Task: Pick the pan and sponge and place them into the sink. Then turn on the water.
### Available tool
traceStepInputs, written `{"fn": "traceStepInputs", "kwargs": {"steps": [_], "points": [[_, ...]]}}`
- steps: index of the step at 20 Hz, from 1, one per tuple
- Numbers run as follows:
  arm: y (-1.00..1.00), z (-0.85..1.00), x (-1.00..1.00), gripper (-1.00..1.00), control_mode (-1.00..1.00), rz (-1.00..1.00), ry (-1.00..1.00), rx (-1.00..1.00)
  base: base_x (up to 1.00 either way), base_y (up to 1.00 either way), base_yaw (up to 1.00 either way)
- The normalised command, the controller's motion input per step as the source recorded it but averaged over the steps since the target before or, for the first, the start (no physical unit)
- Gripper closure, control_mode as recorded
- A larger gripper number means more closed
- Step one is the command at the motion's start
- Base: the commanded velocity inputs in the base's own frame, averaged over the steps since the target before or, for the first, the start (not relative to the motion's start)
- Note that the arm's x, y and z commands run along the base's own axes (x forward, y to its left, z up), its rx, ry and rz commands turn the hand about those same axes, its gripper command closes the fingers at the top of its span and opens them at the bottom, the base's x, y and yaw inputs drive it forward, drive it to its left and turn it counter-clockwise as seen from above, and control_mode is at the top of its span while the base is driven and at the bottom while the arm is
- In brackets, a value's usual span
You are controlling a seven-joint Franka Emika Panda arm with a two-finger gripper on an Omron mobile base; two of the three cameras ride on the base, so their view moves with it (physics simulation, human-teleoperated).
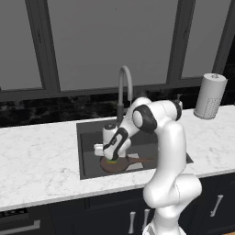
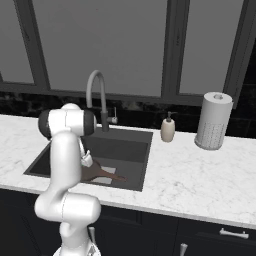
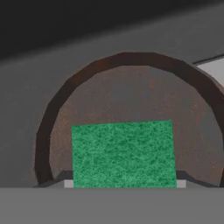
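Observation:
The dark reddish-brown pan (image 1: 120,166) lies on the bottom of the sink (image 1: 88,151), its thin handle pointing right. My gripper (image 1: 110,157) hangs low just above it. In the hand view the green sponge (image 3: 122,153) sits between my gripper's (image 3: 124,183) two tips, over the pan's (image 3: 131,96) round inside. A sliver of the sponge (image 1: 111,161) peeks out under the hand. From the right, the pan (image 2: 97,172) rests in the sink (image 2: 127,147) partly behind my arm. The water is out of view.
A grey gooseneck faucet (image 1: 124,85) rises behind the basin. A soap dispenser (image 2: 168,129) and a tall paper-towel roll (image 2: 214,121) stand on the white marble counter (image 1: 36,160) to the right. Dark windows line the back wall.

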Motion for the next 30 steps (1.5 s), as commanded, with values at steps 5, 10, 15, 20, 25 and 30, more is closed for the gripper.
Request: {"fn": "traceStepInputs", "kwargs": {"steps": [5, 10, 15, 20, 25, 30], "points": [[0.07, -0.38, 0.49, 1.00, -1.00, -0.02, 0.04, -0.06, 0.00, 0.00, 0.00], [0.00, -0.09, 0.18, -1.00, -1.00, -0.01, 0.03, -0.01, 0.00, 0.00, 0.00], [0.00, 0.00, 0.01, -1.00, -1.00, 0.00, 0.01, 0.00, 0.00, 0.00, 0.00], [0.00, 0.20, -0.16, -1.00, -1.00, 0.00, -0.13, 0.00, 0.00, 0.00, 0.00], [-0.07, 0.71, -0.47, -1.00, -1.00, 0.00, -0.22, 0.01, 0.00, 0.00, 0.00], [-0.30, 0.89, -0.73, -1.00, -1.00, 0.00, -0.16, 0.01, 0.00, 0.00, 0.00]]}}
